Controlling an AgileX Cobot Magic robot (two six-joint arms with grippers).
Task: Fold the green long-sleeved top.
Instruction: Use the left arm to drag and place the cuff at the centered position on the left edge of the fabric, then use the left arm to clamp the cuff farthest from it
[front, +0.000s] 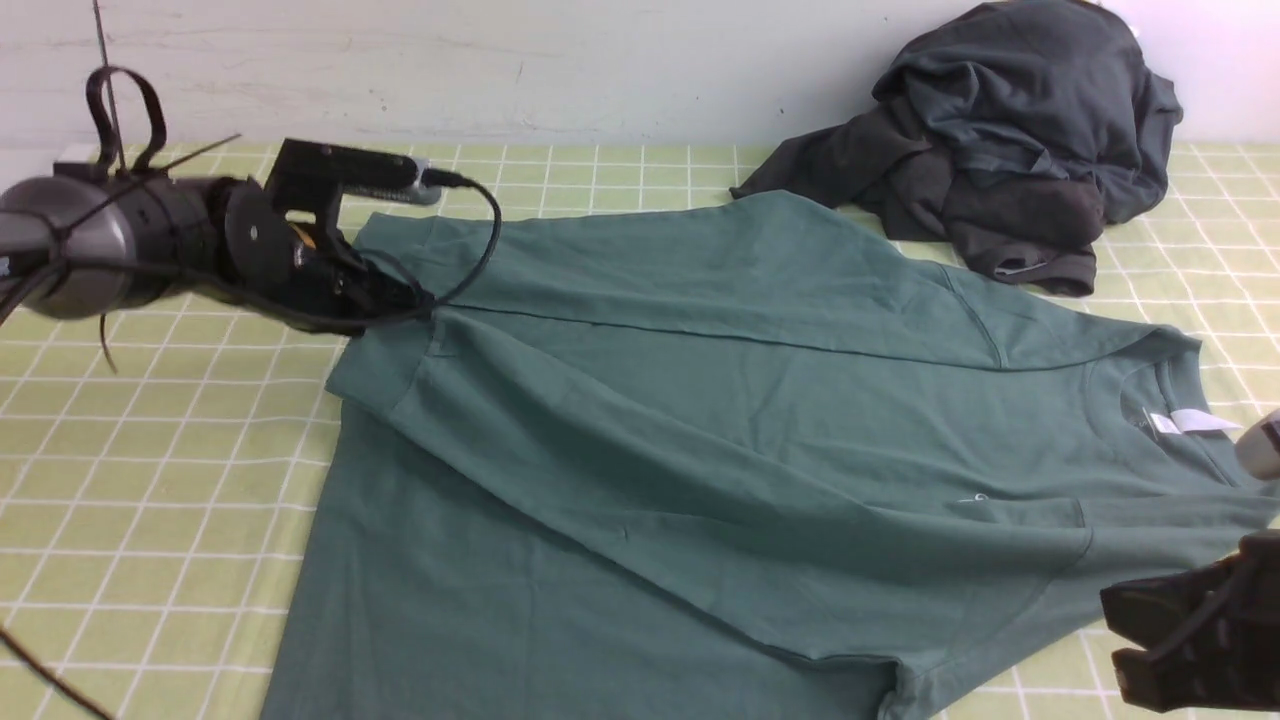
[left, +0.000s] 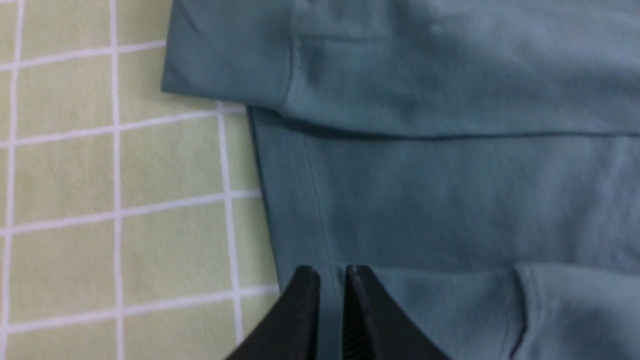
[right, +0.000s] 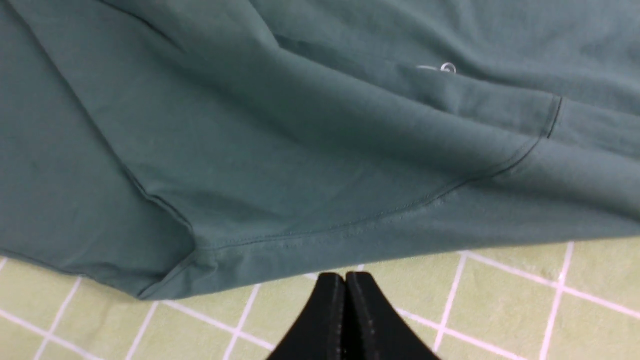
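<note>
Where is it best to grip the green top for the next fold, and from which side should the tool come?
Probably the hem of the green top. It lies flat as a free edge on the robot's left, with bare checked cloth beside it, so the left tool could come low from that side.

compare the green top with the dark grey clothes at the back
The green long-sleeved top is teal; the dark grey clothes are charcoal. The top lies spread out, both sleeves folded across it; the grey clothes are crumpled in a heap. Both rest on the checked tablecloth.
</note>
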